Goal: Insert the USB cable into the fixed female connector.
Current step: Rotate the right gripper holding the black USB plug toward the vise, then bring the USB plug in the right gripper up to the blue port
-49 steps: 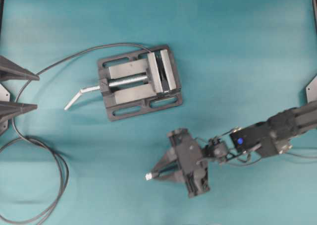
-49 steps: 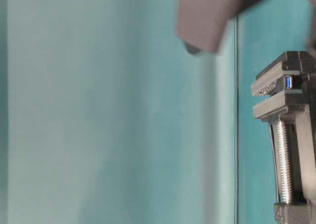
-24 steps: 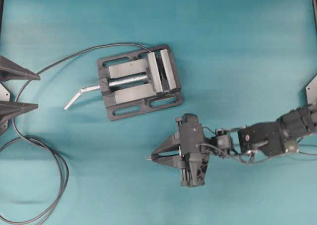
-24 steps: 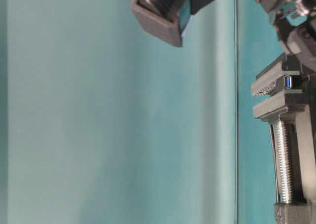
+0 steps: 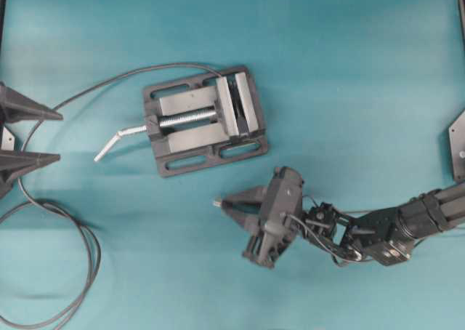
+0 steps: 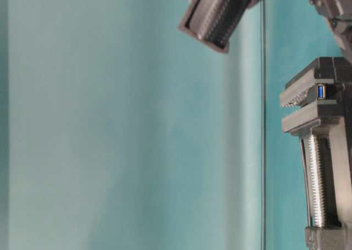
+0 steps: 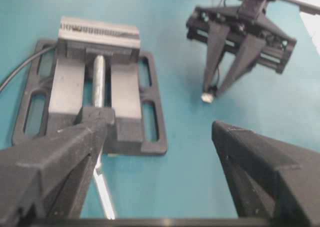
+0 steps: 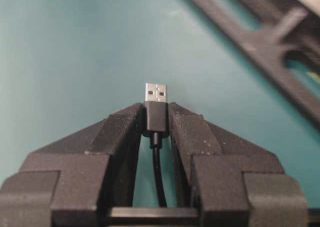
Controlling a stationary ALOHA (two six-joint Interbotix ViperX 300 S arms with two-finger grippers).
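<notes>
My right gripper is shut on the black plug of the USB cable, a little below the vise's lower right corner in the overhead view. The plug's metal tip sticks out past the fingertips and points left. The thin cable runs back between the fingers. The fixed female connector shows its blue port, clamped between the vise's jaws. My left gripper stands open and empty at the table's left edge, facing the vise and the right gripper.
The black vise sits left of centre, its silver screw handle pointing left. A thick dark cable runs from the vise's top and loops at the lower left. The vise's base edge crosses the upper right of the right wrist view.
The right gripper has carried the plug toward the vise's lower right corner and turned, its wrist swinging lower in the overhead view. The left gripper has moved down slightly.
</notes>
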